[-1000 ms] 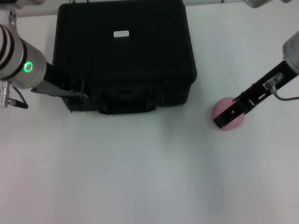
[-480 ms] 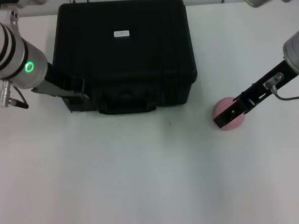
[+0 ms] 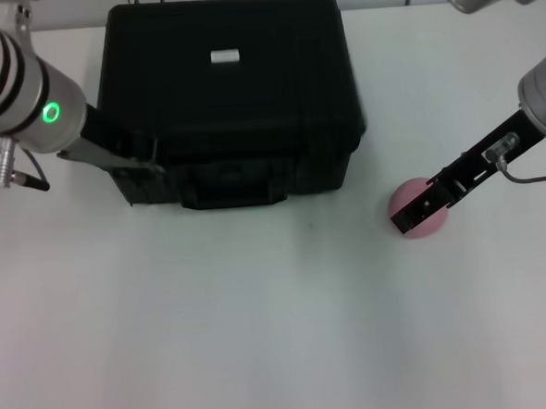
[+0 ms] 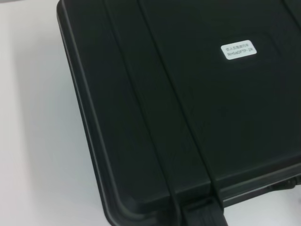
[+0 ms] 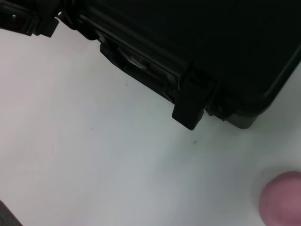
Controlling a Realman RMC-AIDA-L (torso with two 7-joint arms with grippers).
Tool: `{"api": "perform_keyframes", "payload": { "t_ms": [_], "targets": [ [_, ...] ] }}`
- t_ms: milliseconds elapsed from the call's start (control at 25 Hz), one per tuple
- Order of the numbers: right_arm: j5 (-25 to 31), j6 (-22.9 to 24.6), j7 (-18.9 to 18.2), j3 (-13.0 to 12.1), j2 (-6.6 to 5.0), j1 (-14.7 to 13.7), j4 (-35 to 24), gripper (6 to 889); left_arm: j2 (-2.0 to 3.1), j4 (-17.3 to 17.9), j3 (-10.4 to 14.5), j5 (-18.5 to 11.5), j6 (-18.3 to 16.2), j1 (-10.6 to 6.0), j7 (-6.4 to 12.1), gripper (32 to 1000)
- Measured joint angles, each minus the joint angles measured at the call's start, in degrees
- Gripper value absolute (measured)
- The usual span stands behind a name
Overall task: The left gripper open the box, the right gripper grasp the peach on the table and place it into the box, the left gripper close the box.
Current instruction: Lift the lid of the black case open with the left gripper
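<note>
Left gripper point(image 3: 148, 159) at the box's point(image 3: 248, 104) front-left corner, finger state indiscernible; right gripper point(image 3: 411, 216) straddles the peach point(image 3: 414, 209), which may roll.

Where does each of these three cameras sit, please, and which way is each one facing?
Head view: on the robot's head, looking forward and down at the large black hard plastic case, the small round pale pink peach and the plain white table; both arms show, the left gripper at the case's front corner, the right gripper at the peach.
Left wrist view: above the case lid; no fingers visible.
Right wrist view: faces the case front and the peach; no fingers visible.
Shared: all three show the case.
</note>
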Motion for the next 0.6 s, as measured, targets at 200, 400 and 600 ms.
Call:
{"api": "perform_keyframes", "payload": {
  "t_ms": [200,400,600],
  "targets": [
    [0.00,0.00,-0.07,0.10,-0.01,0.00,0.08,800,-0.01,2.91,-0.06,-0.04,-2.20,-0.22,-0.03,381],
    [0.00,0.01,-0.09,0.10,-0.01,0.00,0.16,799,-0.03,5.14,-0.37,-0.21,-3.57,-0.25,-0.05,381],
    [0.00,0.01,-0.11,0.10,0.00,0.00,0.18,797,0.12,7.35,-0.63,-0.22,-4.66,-0.34,-0.08,381]
  ]
}}
